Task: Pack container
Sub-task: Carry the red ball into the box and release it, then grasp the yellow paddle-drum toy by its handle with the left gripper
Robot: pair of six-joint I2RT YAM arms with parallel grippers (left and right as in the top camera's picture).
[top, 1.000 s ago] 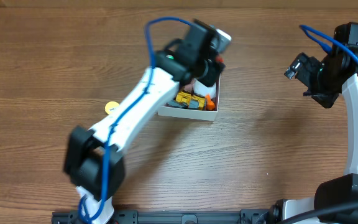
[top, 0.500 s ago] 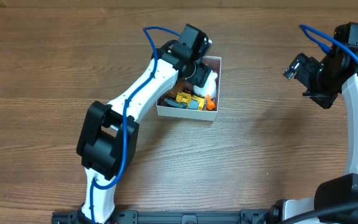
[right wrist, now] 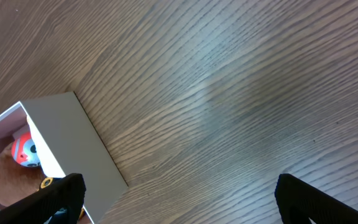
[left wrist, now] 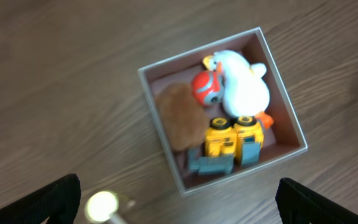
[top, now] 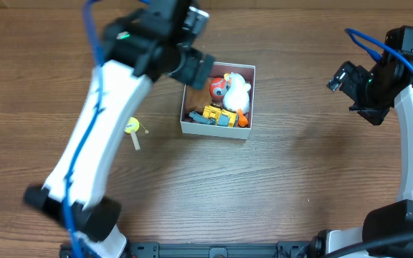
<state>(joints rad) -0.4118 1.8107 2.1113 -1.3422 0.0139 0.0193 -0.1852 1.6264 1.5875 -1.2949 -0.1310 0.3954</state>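
Note:
The container (top: 214,131) is a square white box with a pink inside, standing at the table's middle back. It holds a white duck (top: 237,90), a red and white ball (top: 219,86), yellow and blue toy vehicles (top: 219,115) and a brown soft piece (left wrist: 179,118). My left gripper (top: 194,68) is open and empty, raised above the container's left back corner. In the left wrist view the container (left wrist: 158,121) lies below the open fingers (left wrist: 179,200). My right gripper (top: 343,79) is open and empty, far to the right of the container (right wrist: 73,140).
A small yellow toy with a pale stick (top: 133,128) lies on the wooden table left of the container; it shows blurred in the left wrist view (left wrist: 102,203). The right arm stands along the right edge.
My left gripper has risen out of the container and moved left. The red and white ball and the duck now show uncovered inside. The right arm has not moved.

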